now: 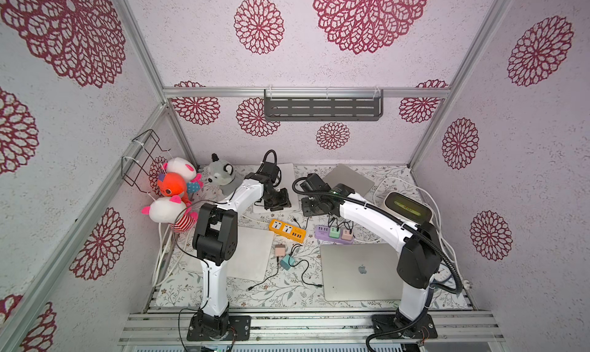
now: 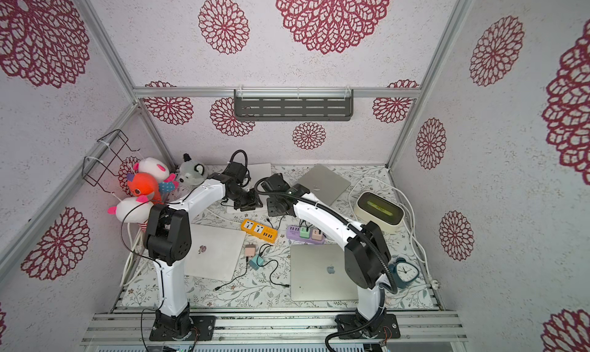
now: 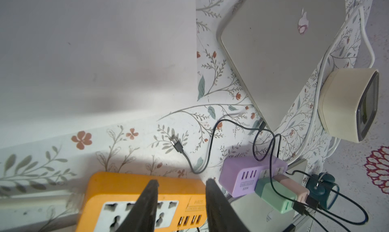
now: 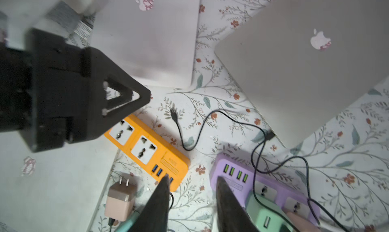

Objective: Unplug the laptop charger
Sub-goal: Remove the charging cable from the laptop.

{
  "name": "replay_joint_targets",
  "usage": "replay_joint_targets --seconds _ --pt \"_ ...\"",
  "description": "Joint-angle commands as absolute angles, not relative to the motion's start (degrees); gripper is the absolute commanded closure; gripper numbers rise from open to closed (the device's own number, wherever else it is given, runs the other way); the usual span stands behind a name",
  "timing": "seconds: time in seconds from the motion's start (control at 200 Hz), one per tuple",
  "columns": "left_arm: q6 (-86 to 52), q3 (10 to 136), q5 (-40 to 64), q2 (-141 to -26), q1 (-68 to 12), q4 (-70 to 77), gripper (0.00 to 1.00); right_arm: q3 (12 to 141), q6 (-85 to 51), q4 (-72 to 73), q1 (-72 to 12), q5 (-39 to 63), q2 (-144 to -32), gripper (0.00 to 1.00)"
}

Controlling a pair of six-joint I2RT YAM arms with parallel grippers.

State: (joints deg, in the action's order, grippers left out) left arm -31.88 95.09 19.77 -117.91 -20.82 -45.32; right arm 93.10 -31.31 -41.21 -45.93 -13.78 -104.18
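The left pincer (image 3: pixel 182 181) hovers open and empty over the orange power strip (image 3: pixel 126 186). The right pincer (image 4: pixel 193 178), equally open and empty, hangs over bare surface (image 4: pixel 193 201) beside the purple strip (image 4: pixel 231 163). Centre of a top view, the charger's loose plug (image 1: pixel 294 220) lies on the surface just above the orange strip, and a black connector (image 4: pixel 270 135) meets the grey laptop (image 4: pixel 294 77) at its edge.

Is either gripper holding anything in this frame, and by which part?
Nothing is held. The left gripper is open and empty near the orange power strip; the right gripper is open and empty near the purple power strip.
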Motion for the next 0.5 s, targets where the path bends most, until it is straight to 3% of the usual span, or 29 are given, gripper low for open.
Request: replay_joint_targets --seconds 0.0,0.495 --pt "-34.01 92.75 18.87 -114.66 -23.32 -42.52 0.58 88.48 -35.79 -42.1 -46.75 -18.38 -96.94 0.61" --pt "-37.58 89.86 18.1 -116.04 -32.14 -37.09 0.55 66.75 -45.82 -36.24 -48.01 -21.93 -83.34 0.55"
